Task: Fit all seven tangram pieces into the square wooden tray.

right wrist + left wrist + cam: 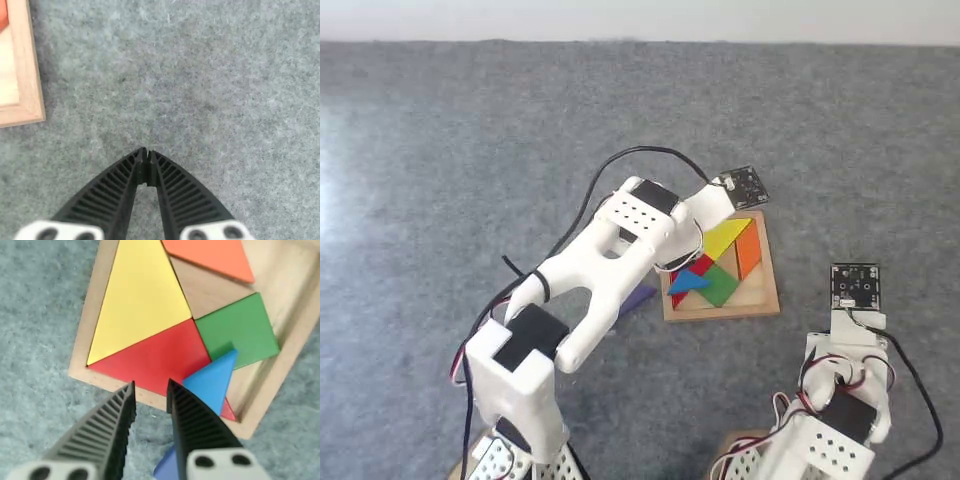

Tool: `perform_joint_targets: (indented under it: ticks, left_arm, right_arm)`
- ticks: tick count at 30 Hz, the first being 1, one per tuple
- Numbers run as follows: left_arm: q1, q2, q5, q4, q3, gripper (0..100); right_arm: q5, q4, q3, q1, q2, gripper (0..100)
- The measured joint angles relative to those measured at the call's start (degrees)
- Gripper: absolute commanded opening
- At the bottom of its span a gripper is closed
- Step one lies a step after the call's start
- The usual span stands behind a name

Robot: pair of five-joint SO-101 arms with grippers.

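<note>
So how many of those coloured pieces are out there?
6: yellow, orange, green and red lie in the tray, blue overlapping red and green, purple outside on the carpet. Another may be hidden.

High view: fixed, far, looking down over grey felt table [470,150]. Left wrist view: close above square light-wood tray [93,305]. Right wrist view: close, downward, tray corner at edge; all share tray

Square wooden tray [100,377] lies flat; yellow triangle [142,295], orange parallelogram [210,255], red triangle [160,357] and green square [240,332] lie inside; blue triangle [212,382] tilts across its rim, overlapping red and green; purple piece [638,296] lies just outside.
</note>
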Motion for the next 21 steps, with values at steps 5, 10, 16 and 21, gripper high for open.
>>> perform_joint_targets:
  ticks: [5, 10, 16, 21]
  left_arm:
    - [0.0, 0.0, 0.0, 0.0, 0.0, 10]
    - [0.0, 0.0, 0.0, -0.18, 0.0, 10]
    - [2.29, 0.09, 1.49, -0.35, 1.67, 10]
    - [3.52, 0.09, 2.29, -0.35, 1.85, 10]
  right_arm:
    - [0.0, 0.0, 0.0, 0.0, 0.0, 0.6]
    - [0.0, 0.0, 0.0, 0.0, 0.0, 0.6]
    - [0.0, 0.0, 0.0, 0.0, 0.0, 0.6]
    - [0.0, 0.0, 0.0, 0.0, 0.0, 0.6]
